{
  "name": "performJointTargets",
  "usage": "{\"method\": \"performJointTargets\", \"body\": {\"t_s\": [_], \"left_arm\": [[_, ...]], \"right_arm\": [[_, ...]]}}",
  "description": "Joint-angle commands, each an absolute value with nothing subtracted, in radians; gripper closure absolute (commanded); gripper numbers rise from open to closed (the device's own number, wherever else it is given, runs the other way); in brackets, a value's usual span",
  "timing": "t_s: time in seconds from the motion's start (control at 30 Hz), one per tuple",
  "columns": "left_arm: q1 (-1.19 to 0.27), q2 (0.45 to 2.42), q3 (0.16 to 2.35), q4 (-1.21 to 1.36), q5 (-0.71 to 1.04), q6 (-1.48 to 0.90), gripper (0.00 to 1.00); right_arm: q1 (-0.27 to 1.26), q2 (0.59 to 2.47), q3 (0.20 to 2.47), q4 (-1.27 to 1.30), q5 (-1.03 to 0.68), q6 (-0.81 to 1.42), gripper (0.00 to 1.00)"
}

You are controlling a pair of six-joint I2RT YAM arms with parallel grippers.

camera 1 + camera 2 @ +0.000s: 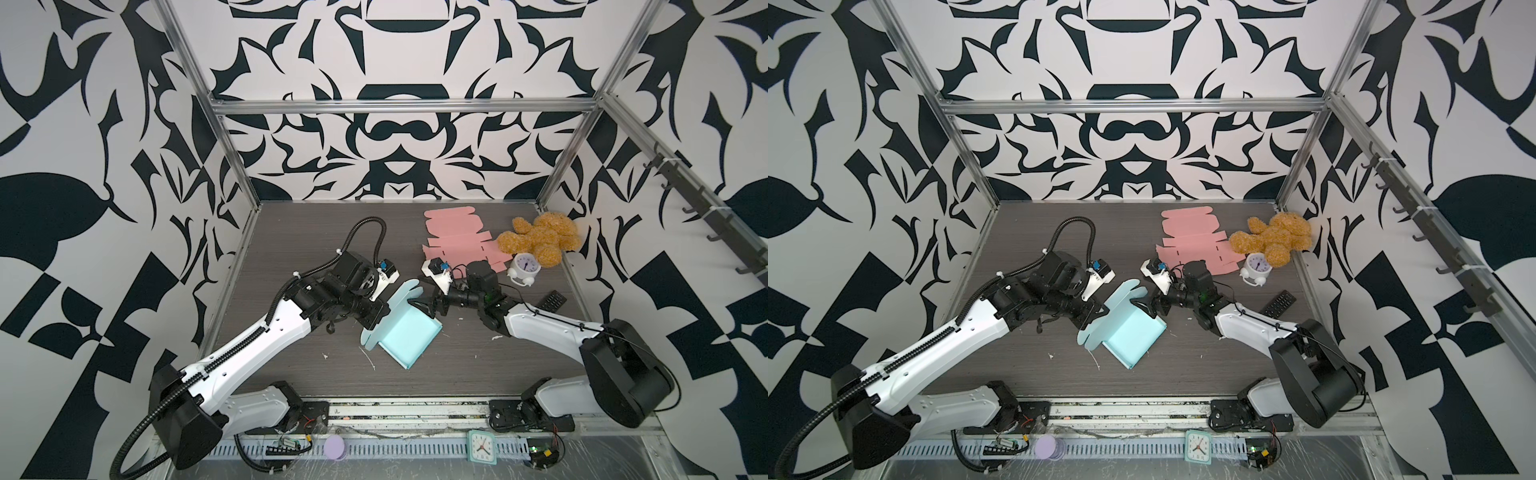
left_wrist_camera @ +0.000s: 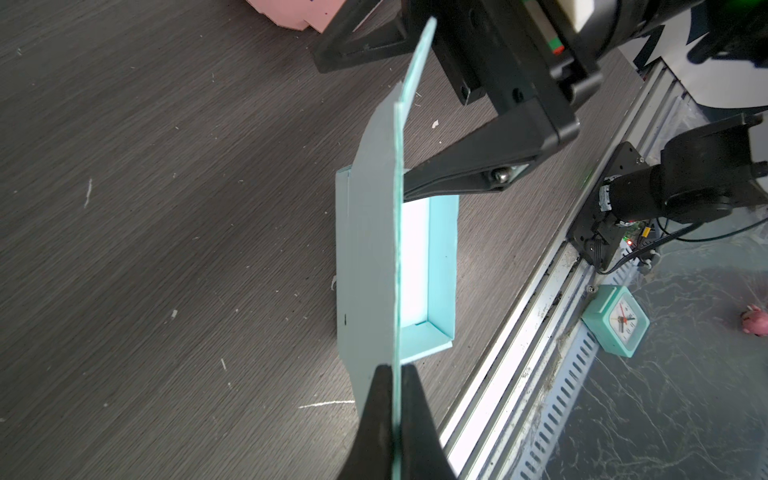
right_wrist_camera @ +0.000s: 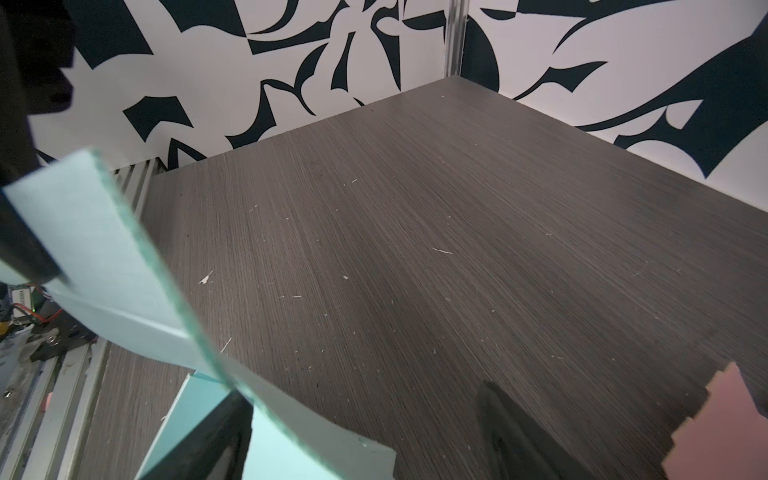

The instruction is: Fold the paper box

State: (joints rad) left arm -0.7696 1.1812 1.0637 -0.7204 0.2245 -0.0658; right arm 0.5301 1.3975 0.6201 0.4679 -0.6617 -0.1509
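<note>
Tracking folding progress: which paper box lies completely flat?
The pink box, lying unfolded by the teddy; the blue box already has raised walls.

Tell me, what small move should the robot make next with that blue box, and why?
Probably closing the right fingers on the lid. The left fingers pinch the upright lid at one end, the open right fingers straddle its other end, and the tray below looks formed, so a second grip should let both fold it down.
</note>
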Motion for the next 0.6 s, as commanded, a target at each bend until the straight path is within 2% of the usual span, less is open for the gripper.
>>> {"method": "performJointTargets", "body": {"t_s": [0.0, 0.23, 0.37, 0.57], "left_arm": [[-0.765, 1.182, 1.096, -0.758, 0.225, -0.032, 0.97], [-0.765, 1.183, 1.106, -0.789, 0.18, 0.0, 0.97], [-0.765, 1.189, 1.112, -0.799, 0.162, 0.015, 0.97], [-0.765, 1.199, 1.113, -0.799, 0.141, 0.033, 0.97]], "right_arm": [[0.526, 1.373, 0.652, 0.459, -0.706, -0.194, 0.15], [0.527, 1.362, 0.678, 0.387, -0.726, -0.212, 0.21], [0.53, 1.342, 0.669, 0.391, -0.728, -0.212, 0.31], [0.546, 1.316, 0.666, 0.378, -0.718, -0.224, 0.4]]}}
